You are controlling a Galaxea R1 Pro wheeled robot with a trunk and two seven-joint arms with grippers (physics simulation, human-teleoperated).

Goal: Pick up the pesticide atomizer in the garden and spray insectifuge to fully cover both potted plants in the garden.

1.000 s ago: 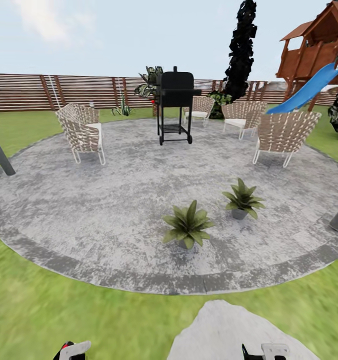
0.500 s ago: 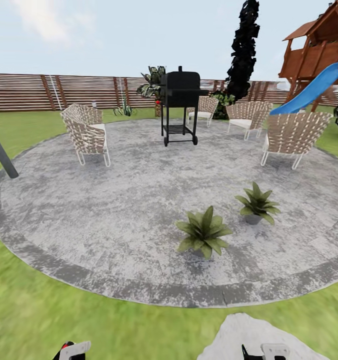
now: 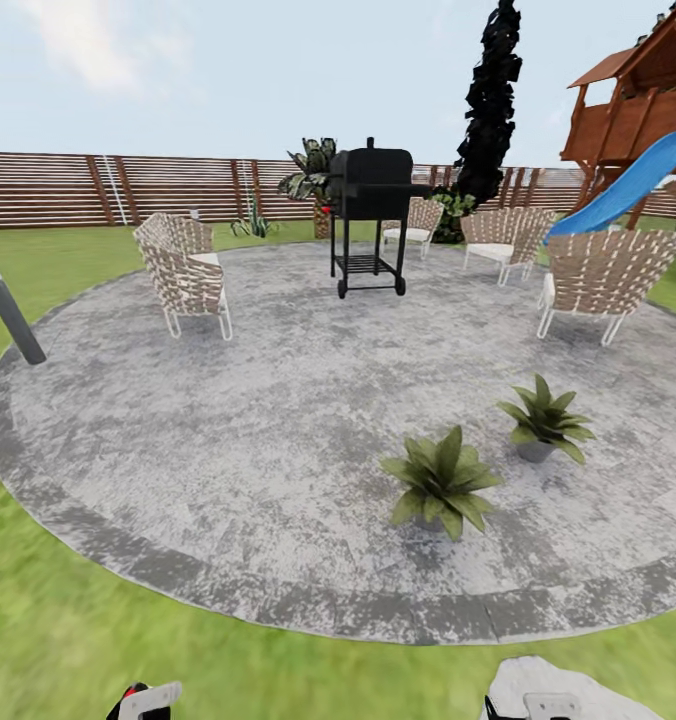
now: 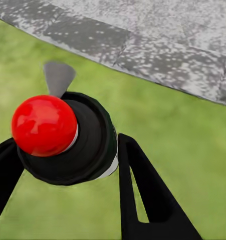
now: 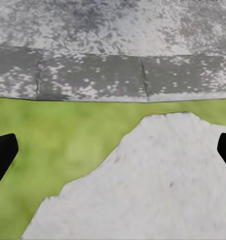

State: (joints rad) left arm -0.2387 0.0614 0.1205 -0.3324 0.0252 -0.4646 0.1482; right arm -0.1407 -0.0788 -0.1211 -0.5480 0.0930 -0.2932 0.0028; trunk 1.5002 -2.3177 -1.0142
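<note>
Black left claw [image 4: 67, 165] clamped around the red-tipped pesticide atomizer [image 4: 67, 137]; right claw [image 5: 113, 150] spread wide, empty, above a stepping stone.

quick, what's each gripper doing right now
Left gripper: shut on the pesticide atomizer, red tip toward the camera.
Right gripper: open, holding nothing, over a stepping stone.

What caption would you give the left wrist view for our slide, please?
Left gripper clamping a dark, red-tipped atomizer above lawn beside the paved patio edge.
</note>
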